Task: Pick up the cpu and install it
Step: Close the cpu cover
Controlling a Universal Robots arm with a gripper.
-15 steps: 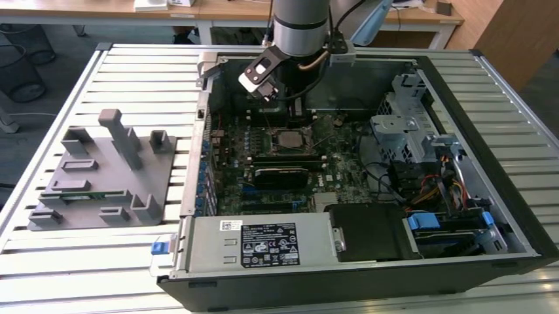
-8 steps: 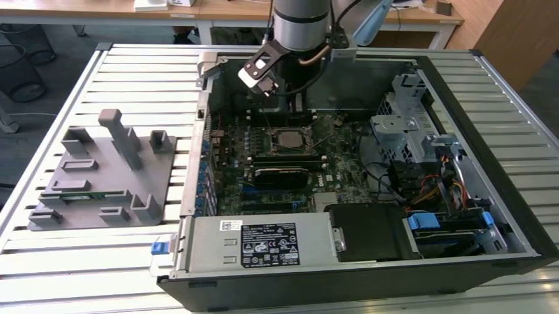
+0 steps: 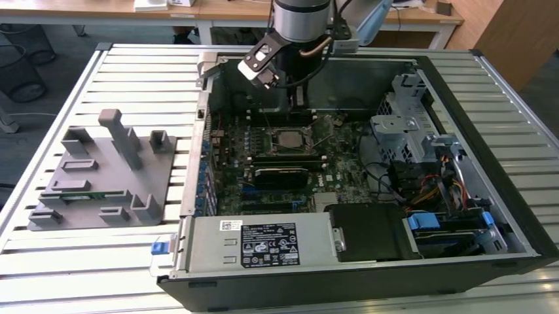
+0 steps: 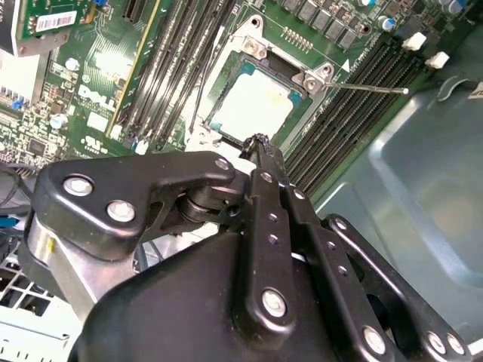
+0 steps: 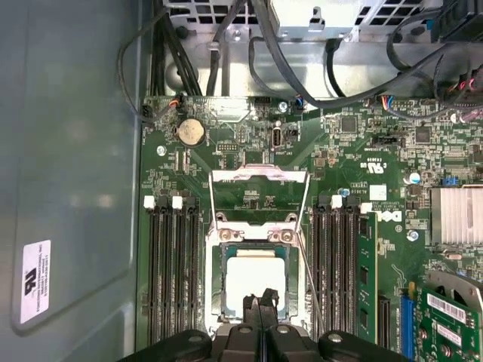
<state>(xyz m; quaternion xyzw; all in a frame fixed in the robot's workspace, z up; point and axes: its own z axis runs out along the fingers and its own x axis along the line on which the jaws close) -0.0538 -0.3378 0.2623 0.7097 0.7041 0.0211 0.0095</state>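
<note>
Now the cpu lies in its socket near the exterior view's centre. The gripper, fingertips pressed together and empty, hovers over it.

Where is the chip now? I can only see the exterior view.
Observer: In both wrist views the chip lies flat in its socket.
Operator: Is the gripper holding it?
Observer: No. The gripper is shut and empty, with its tips near the chip's edge.
Operator: Is the socket's lid down?
Observer: No. In the first wrist view the metal frame is flipped open.
</note>
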